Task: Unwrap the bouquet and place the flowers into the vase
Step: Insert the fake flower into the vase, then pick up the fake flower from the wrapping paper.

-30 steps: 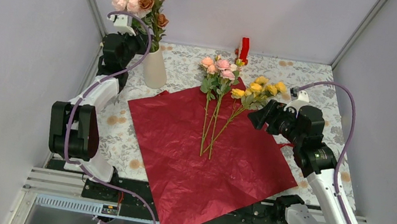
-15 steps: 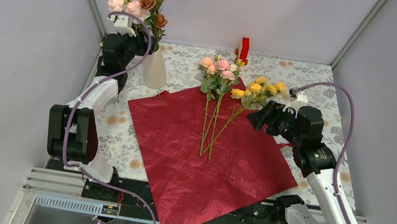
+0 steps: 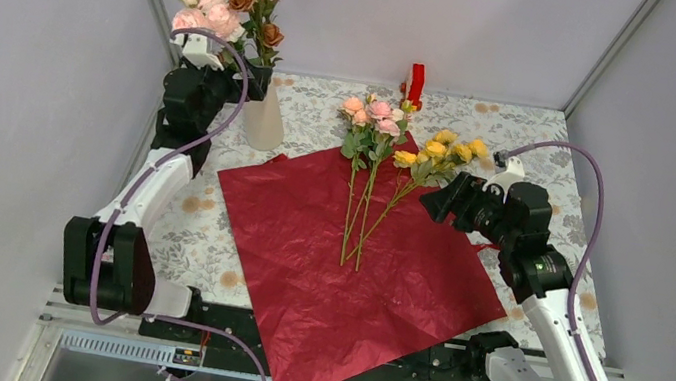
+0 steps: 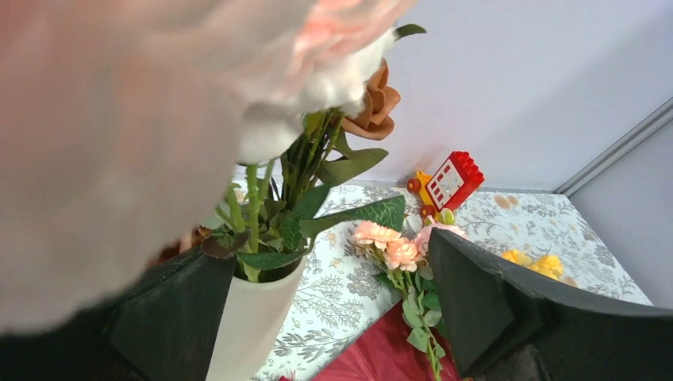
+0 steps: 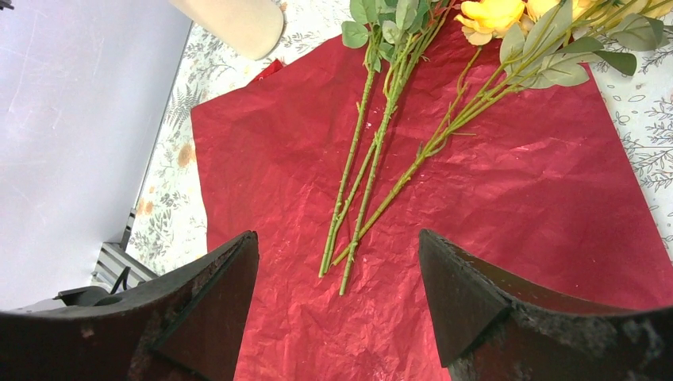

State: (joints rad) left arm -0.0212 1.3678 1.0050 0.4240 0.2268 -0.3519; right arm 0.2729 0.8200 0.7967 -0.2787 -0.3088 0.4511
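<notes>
The left arm stretches to the table's far left corner, its left gripper point(image 3: 248, 78) spread wide beside the neck of the vase point(image 3: 263, 121) and gripping nothing. Pink, peach and brown flowers point(image 3: 228, 4) stand in the vase. The right arm leans in from the right, the right gripper point(image 3: 433, 203) likewise released over the edge of the dark red wrapping paper point(image 3: 340, 282), near the yellow stems point(image 3: 441, 152) and pink stems point(image 3: 372, 115) lying there. Only the left wrist view shows green stalks entering the vase mouth, under a pale pink blur point(image 4: 119, 119) too close to make out. The right wrist view shows the cut stem ends crossing on the paper.
</notes>
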